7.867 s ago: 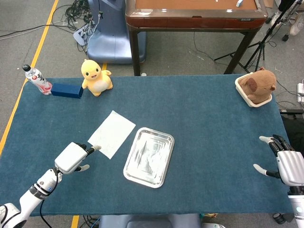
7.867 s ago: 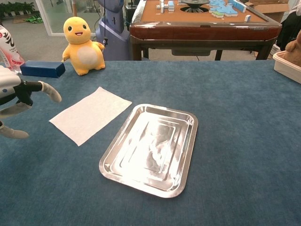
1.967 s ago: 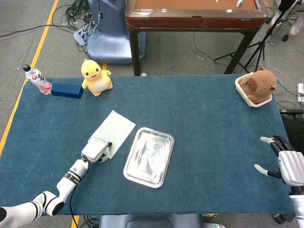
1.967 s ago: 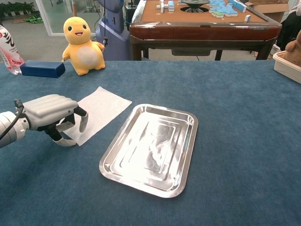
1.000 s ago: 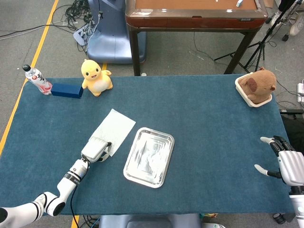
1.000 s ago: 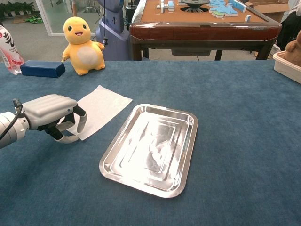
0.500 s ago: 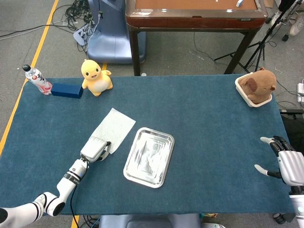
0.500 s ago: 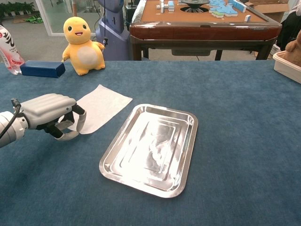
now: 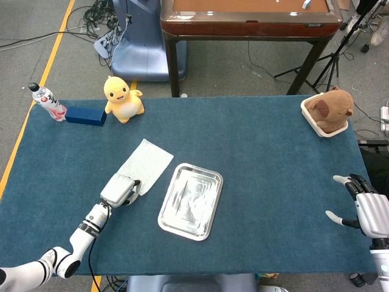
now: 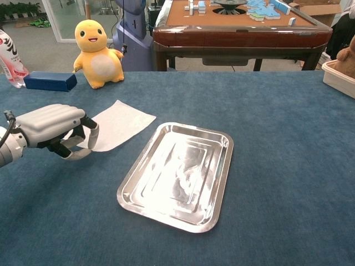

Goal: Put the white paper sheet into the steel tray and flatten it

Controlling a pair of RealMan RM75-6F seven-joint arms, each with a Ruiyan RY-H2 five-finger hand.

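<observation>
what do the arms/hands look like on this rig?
Left hand: light grey shell over the back, dark mechanism at the finger bases, pale fingertips. White segmented forearm with black joint rings and a thin black cable. Right hand: white-grey body, dark and pale fingers.

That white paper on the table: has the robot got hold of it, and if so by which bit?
Yes. The left hand pinches the white paper sheet by its near corner, the end nearest the robot. The right hand is open and holds nothing.

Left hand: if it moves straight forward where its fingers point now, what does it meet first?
Probably the white paper sheet, already at the left hand fingertips; beyond it the steel tray. Depth is unclear.
</observation>
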